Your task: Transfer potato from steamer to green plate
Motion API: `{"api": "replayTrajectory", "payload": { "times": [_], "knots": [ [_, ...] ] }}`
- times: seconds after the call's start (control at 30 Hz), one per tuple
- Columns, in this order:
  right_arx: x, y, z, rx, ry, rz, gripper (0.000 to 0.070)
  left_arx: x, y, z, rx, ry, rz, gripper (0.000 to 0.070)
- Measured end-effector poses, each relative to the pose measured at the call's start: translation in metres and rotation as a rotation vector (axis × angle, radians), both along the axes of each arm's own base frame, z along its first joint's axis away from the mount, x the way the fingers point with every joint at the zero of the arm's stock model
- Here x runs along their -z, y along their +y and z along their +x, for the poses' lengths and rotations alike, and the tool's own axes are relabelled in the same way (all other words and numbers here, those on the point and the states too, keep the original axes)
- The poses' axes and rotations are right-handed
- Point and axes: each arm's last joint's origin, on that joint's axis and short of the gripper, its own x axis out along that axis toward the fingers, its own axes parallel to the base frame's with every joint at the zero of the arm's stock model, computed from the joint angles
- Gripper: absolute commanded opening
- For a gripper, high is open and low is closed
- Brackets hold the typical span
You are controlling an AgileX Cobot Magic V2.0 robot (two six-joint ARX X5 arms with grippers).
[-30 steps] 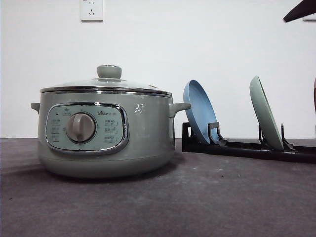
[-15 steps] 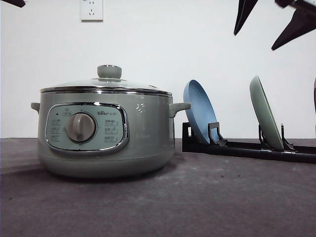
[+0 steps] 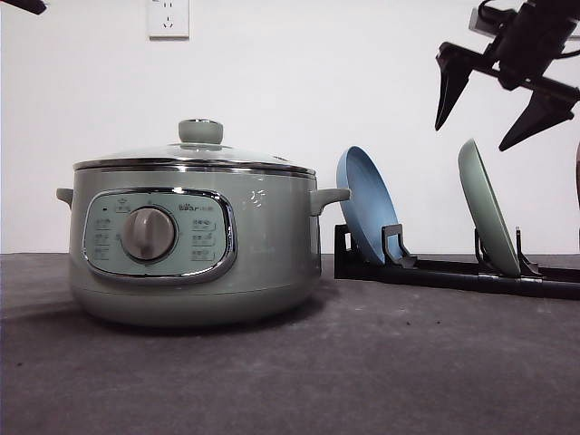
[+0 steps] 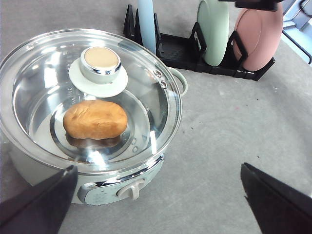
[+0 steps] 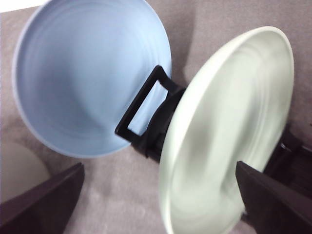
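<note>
Two changes we log: the right gripper (image 3: pixel 494 111) has dropped lower, fingers spread and empty, and now hangs just above the green plate (image 3: pixel 486 207), which stands upright in the rack (image 3: pixel 453 270) toward the bench's right edge. The left gripper (image 4: pixel 158 200) is spread wide too, holding nothing. The potato (image 4: pixel 95 119) sits inside the steamer (image 3: pixel 195 231), lid (image 4: pixel 44 78) on. We judge the plate comes out first.
</note>
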Motion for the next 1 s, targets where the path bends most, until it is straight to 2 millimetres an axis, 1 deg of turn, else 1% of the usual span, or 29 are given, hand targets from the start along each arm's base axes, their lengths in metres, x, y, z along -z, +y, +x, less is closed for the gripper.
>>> {"api": "replayTrajectory", "payload": {
  "times": [0.07, 0.2, 0.33, 0.47, 0.5, 0.6, 0.7, 0.8, 0.83, 0.9, 1.0],
  "knots": [
    [0.001, 0.000, 0.002, 0.001, -0.010, 0.002, 0.0528, 0.000, 0.000, 0.000, -0.002, 0.002, -0.002, 0.0700],
    [-0.001, 0.000, 0.005, 0.002, -0.040, 0.004, 0.0520, 0.000, 0.000, 0.000, -0.004, 0.005, -0.005, 0.0700],
    [0.003, 0.000, 0.007, 0.003, -0.035, 0.004, 0.0416, 0.000, 0.000, 0.000, -0.004, 0.005, -0.005, 0.0700],
    [0.008, -0.001, 0.011, 0.006, -0.023, 0.004, 0.0394, 0.000, 0.000, 0.000, -0.006, 0.007, -0.008, 0.0700],
    [0.009, -0.001, 0.012, 0.007, -0.021, 0.004, 0.0373, 0.000, 0.000, 0.000, -0.006, 0.008, -0.008, 0.0700],
    [0.012, -0.004, 0.014, 0.008, -0.012, 0.008, 0.0238, 0.000, 0.000, 0.000, -0.007, 0.009, -0.010, 0.0700],
    [0.014, -0.006, 0.014, 0.010, -0.008, 0.011, 0.0150, 0.000, 0.000, 0.000, -0.007, 0.009, -0.010, 0.0700],
    [0.014, -0.005, 0.014, 0.000, -0.006, 0.020, 0.0098, 0.000, 0.000, 0.000, -0.008, 0.010, -0.010, 0.0700],
    [0.014, -0.006, 0.014, 0.001, -0.002, 0.020, 0.0061, 0.000, 0.000, 0.000, -0.008, 0.010, -0.010, 0.0700],
    [0.014, -0.006, 0.014, 0.002, 0.002, 0.021, 0.0008, 0.000, 0.000, 0.000, -0.008, 0.010, -0.010, 0.0700],
    [0.014, -0.006, 0.014, 0.000, 0.007, 0.034, 0.0007, 0.000, 0.000, 0.000, -0.008, 0.011, -0.009, 0.0700]
  ]
}}
